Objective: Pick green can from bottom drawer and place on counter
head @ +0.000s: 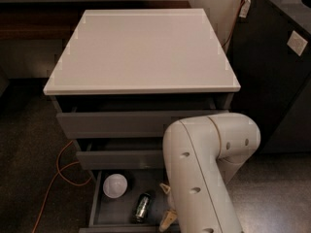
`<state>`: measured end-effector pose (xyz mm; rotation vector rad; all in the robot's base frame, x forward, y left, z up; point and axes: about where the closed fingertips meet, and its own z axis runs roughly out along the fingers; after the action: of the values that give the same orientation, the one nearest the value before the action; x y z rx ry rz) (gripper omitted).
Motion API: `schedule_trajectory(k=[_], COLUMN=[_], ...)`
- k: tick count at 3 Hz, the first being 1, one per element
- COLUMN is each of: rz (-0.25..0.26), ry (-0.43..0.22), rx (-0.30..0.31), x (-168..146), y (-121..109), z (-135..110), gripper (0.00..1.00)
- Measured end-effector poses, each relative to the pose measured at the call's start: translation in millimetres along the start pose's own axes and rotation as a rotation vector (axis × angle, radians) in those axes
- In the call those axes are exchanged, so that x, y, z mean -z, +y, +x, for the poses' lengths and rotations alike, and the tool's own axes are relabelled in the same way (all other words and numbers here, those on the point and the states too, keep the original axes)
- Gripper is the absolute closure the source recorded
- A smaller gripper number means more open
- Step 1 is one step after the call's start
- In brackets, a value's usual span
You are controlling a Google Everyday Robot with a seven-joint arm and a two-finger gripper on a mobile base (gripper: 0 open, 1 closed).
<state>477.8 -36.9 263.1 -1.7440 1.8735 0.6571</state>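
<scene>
The bottom drawer (95,204) was pulled open. The green can (142,207) lay on its side inside it, close to the near edge and about in the middle. A round white bowl (115,185) sat in the same drawer, a bit farther back and to the left of the can. The two did not touch.

The big white arm (204,178) came in from the near right and covered the right side of the drawer. The gripper (166,204) was down in the drawer, just to the right of the can. Its two pale fingers (168,220) stuck out from behind the arm with a gap between them, so they were apart. They held nothing and did not touch the can.

Above the open drawer were two more grey drawers, the middle one (121,159) and the top one (121,123), each pulled out a little. The counter (141,47) was on top, flat and pale. A black cabinet (272,62) stood to the right. An orange cable (58,171) lay on the floor on the left.
</scene>
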Motion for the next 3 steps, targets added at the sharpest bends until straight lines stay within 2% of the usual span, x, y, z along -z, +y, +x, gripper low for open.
schedule_trajectory(k=[1, 2, 3], rz=[-0.021, -0.062, -0.114], ry=[-0.033, -0.157, -0.242], rx=[-0.002, 0.068, 0.161], x=[1, 6, 0], y=[1, 7, 20], z=[6, -9, -44], gripper=[0.00, 0.00, 0.00])
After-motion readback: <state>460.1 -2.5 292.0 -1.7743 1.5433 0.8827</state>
